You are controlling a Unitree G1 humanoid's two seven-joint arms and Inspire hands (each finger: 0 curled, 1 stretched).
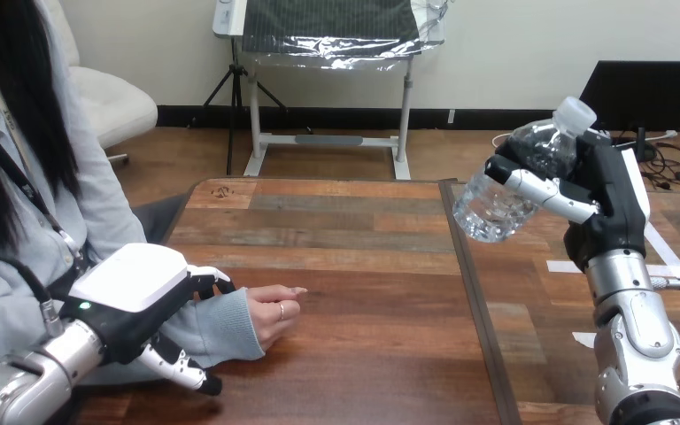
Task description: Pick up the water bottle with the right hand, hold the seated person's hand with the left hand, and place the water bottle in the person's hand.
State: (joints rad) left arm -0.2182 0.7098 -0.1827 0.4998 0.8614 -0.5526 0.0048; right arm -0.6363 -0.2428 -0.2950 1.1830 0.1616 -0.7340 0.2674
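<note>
Counter (363, 266) of brown wooden planks, with a seam running front to back right of centre.

Robot left hand (128, 283), black with a white back shell, is low at the near left. Its fingers (215, 282) curl over the far side of the seated person's wrist at the light-blue sleeve cuff, with the thumb on the near side. Reads as open around the wrist, not yet a grip.

Robot right hand (606, 190), black and white on a silver forearm, is raised at the right, well above the counter. Its fingers are wrapped around the clear plastic water bottle (505, 199), which is airborne and tilted, white cap (575, 113) up and to the right, base down and to the left.

Person's hand (274, 312) rests on the counter left of centre, loosely curled, palm not turned up. It's well apart from the bottle.

Step, my read: pickup done, hold on the person not yet in place, transfer not yet started.

Next move needs:
- bottle carried left and down across the seam to the person's hand
- the person's palm opened or turned up, else there's nowhere to seat it
- base-first approach, and no release until the person's hand closes on the bottle
</note>
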